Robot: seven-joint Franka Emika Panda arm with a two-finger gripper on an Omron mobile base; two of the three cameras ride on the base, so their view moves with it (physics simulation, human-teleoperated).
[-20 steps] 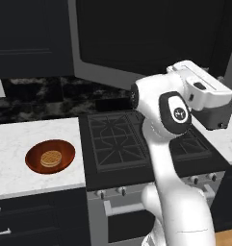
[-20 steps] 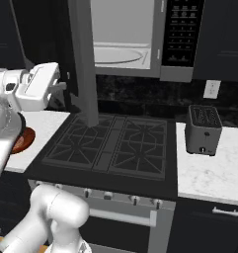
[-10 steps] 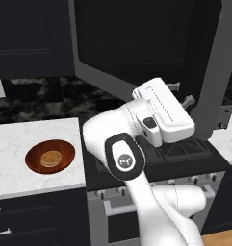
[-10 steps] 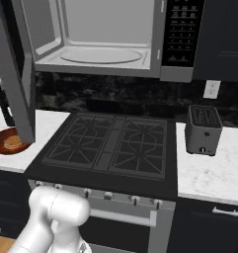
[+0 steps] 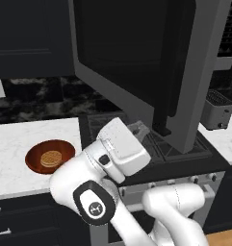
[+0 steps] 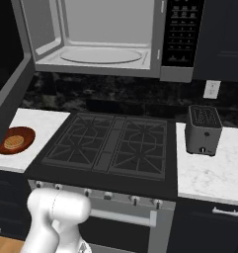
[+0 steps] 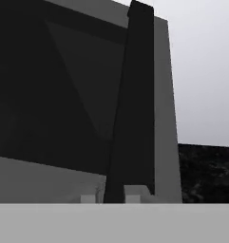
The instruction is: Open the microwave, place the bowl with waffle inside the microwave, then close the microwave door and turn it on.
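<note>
- Wide grey-framed microwave (image 6: 110, 39) mounted above the stove, open: smooth light grey cavity, flat round turntable (image 6: 100, 55), dark button panel (image 6: 182, 32) at right.
- Grey-framed microwave door (image 5: 136, 67) with glossy dark glass, swung far out to the left; dark vertical bar handle (image 7: 132, 109) along its free edge, tall and close in the hand view.
- Shallow round reddish-brown wooden-looking bowl (image 5: 50, 156) on the white marble counter (image 5: 11, 149) left of the stove; small round golden-tan waffle (image 5: 51, 158) with grid pattern lying at its centre.
- Black gas cooktop (image 6: 110, 146) with cast grates between the two counter stretches; small grey slotted toaster (image 6: 203, 129) on the right counter, well apart from the bowl.
- White two-finger gripper (image 5: 138, 129) low over the cooktop's front left, just below the door's lower edge, aimed up at the handle; jaws too hidden to tell whether apart or together; nothing seen held.
- Against half a second ago: door swung wider; arm folded lower and nearer the bowl's side; bowl and waffle unmoved on the counter.
</note>
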